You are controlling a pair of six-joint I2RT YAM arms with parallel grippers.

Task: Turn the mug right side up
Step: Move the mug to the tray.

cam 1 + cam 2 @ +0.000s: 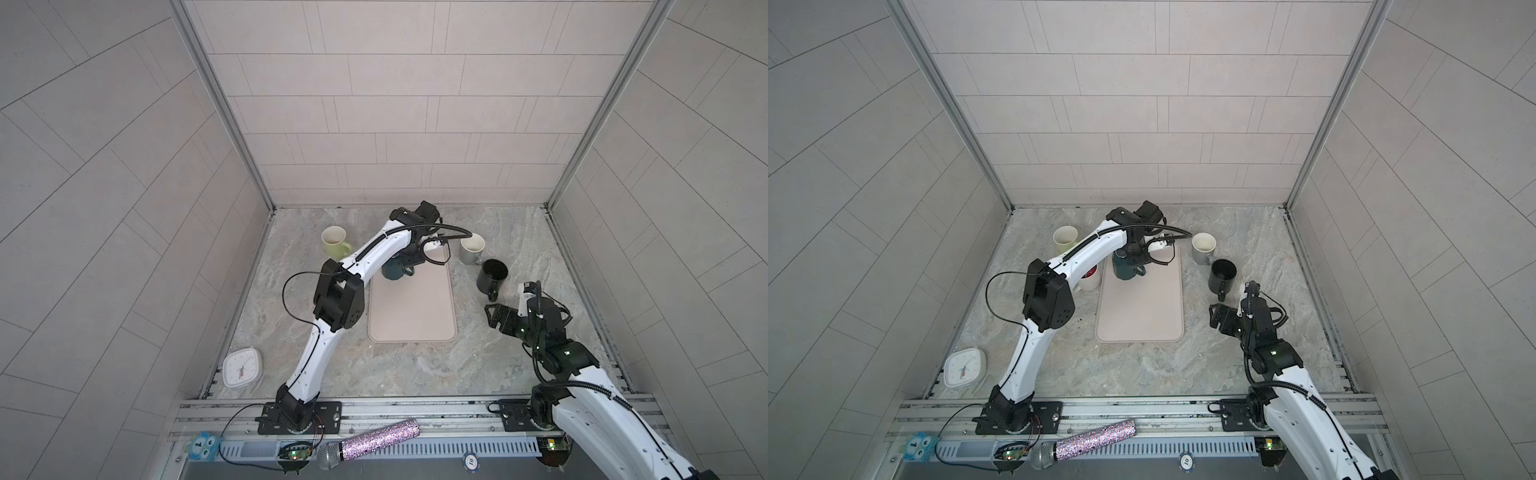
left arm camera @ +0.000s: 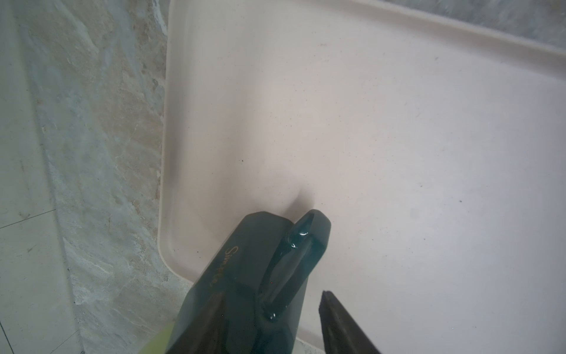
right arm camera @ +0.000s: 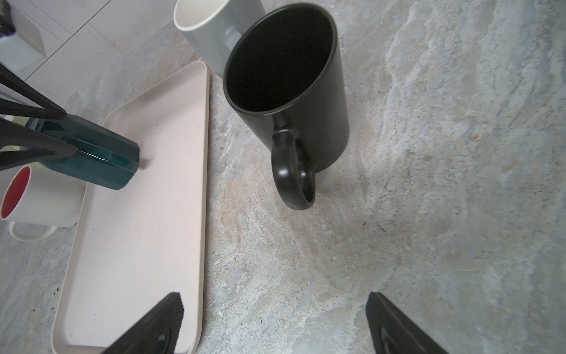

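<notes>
Your left hand point(image 2: 272, 293) hangs straight down over the dark teal faceted ceramic mug point(image 2: 245, 275). The mug stands on end at the far left corner of the pale pink rectangular tray point(image 1: 413, 316), in the middle of the marbled stone bench point(image 1: 415, 365). The hand's fingers are spread. One point(image 2: 337, 321) stands clear of the mug's handle with tray showing between them. The other point(image 2: 211, 309) lies over the mug's body, and you cannot tell whether it touches. That reads as a hand not gripping, so the mug's weight seems to rest on the tray alone. The vertical reach suits a hold at the rim, but it hides the mug's top in both top views, so you cannot confirm the mouth faces up.

Your right hand point(image 3: 274, 294) sits low over the bench with fingers wide apart and nothing between them. It is near the matte black cylindrical mug point(image 3: 321, 122) and well apart from the teal one, probably to keep out of the way. The black mug, the grey mug point(image 1: 471, 249) just beside it and the pale green mug point(image 1: 334, 243) all stand mouth up off the tray.
</notes>
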